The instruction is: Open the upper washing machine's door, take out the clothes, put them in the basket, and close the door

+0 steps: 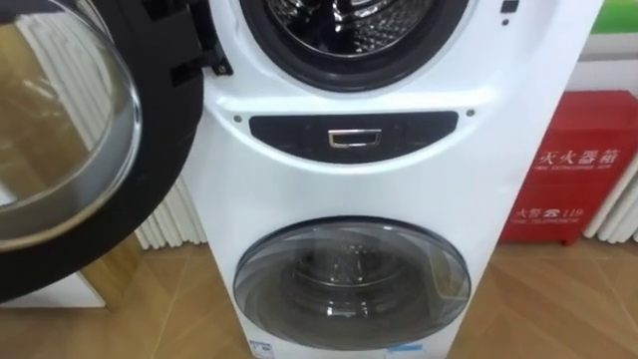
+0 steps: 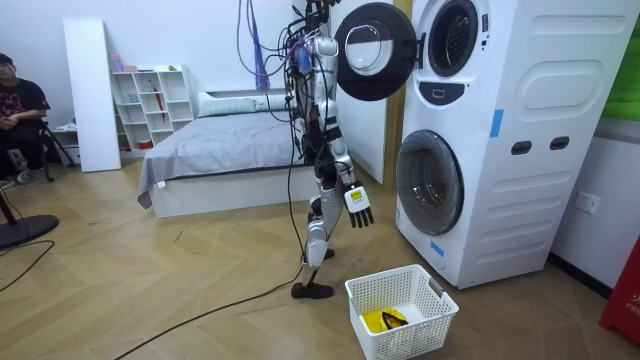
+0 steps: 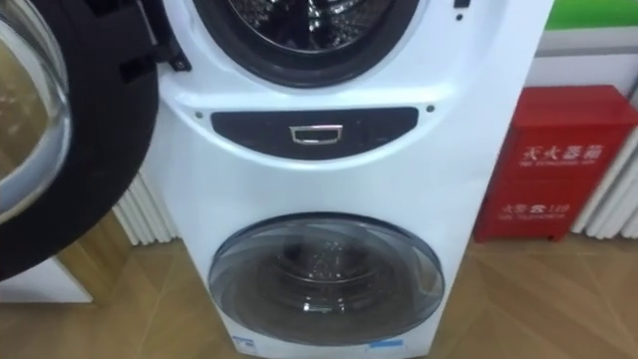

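I stand facing a white stacked washing machine (image 1: 399, 170). Its upper round door (image 1: 60, 130) is swung open to my left, and the upper drum opening (image 1: 339, 20) sits at the top of the eye views; the part of it that shows is bare metal. The lower glass door (image 1: 351, 279) is closed. In the room view my right hand (image 2: 358, 207) hangs open at my side, holding nothing. A white laundry basket (image 2: 432, 298) stands on the floor by my feet with a yellow cloth (image 2: 385, 320) inside.
A red cabinet (image 1: 568, 170) stands right of the machine, and a white radiator (image 1: 169, 224) is behind the open door. In the room view a bed (image 2: 210, 150) and white shelf (image 2: 150, 100) lie behind me. A person (image 2: 15, 110) sits at the room view's left.
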